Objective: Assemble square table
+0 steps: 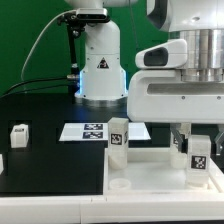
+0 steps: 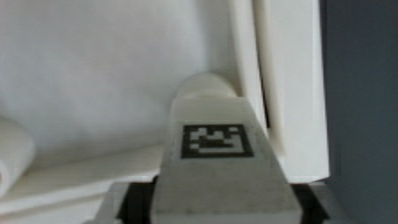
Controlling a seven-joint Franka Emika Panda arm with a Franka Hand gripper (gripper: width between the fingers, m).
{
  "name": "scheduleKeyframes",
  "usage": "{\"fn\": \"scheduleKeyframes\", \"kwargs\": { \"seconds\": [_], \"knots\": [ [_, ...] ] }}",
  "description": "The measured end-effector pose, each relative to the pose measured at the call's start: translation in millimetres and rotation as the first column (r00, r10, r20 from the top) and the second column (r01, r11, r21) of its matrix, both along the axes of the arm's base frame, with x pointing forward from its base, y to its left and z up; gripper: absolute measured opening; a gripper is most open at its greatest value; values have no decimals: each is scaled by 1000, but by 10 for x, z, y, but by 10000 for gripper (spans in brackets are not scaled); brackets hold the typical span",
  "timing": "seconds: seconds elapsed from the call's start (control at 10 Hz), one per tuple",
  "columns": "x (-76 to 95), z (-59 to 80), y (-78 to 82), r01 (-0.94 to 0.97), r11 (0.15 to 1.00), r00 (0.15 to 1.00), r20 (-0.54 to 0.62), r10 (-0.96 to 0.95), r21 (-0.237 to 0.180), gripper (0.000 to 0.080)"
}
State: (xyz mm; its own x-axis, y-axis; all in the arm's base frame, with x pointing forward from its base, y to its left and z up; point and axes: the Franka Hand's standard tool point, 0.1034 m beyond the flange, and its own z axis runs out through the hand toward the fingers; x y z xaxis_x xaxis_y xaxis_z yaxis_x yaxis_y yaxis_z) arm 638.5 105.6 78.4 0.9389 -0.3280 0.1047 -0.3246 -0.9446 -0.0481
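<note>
The square table's white panel [image 1: 150,172] lies at the front of the dark table, with a round socket [image 1: 118,183] at its near corner. A short white leg [image 1: 199,160] with a black-and-white tag stands on the panel toward the exterior view's right. My gripper [image 1: 198,148] is down over this leg. In the wrist view the leg [image 2: 217,130] fills the gap, and both dark pads [image 2: 135,200] press against its sides. The panel's raised rim [image 2: 267,80] runs just beside the leg. A second tagged leg [image 1: 118,134] stands upright at the panel's back edge.
A third white leg [image 1: 20,135] sits on the black table at the exterior view's left. The marker board [image 1: 92,130] lies flat in front of the robot base [image 1: 100,70]. Cables hang behind the base.
</note>
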Motion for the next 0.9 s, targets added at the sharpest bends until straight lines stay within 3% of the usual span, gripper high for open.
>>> {"fn": "scheduleKeyframes", "kwargs": {
  "seconds": [0.3, 0.5, 0.7, 0.8, 0.9],
  "knots": [
    [28, -19, 33, 371, 927, 928, -15, -371, 54, 286],
    [-5, -37, 67, 716, 690, 697, -70, -713, 101, 286],
    [-10, -38, 109, 869, 480, 492, -113, -863, 119, 287],
    [-8, -37, 112, 889, 441, 454, -115, -884, 120, 287],
    [-8, -38, 109, 880, 459, 471, -112, -875, 120, 287]
  ]
}}
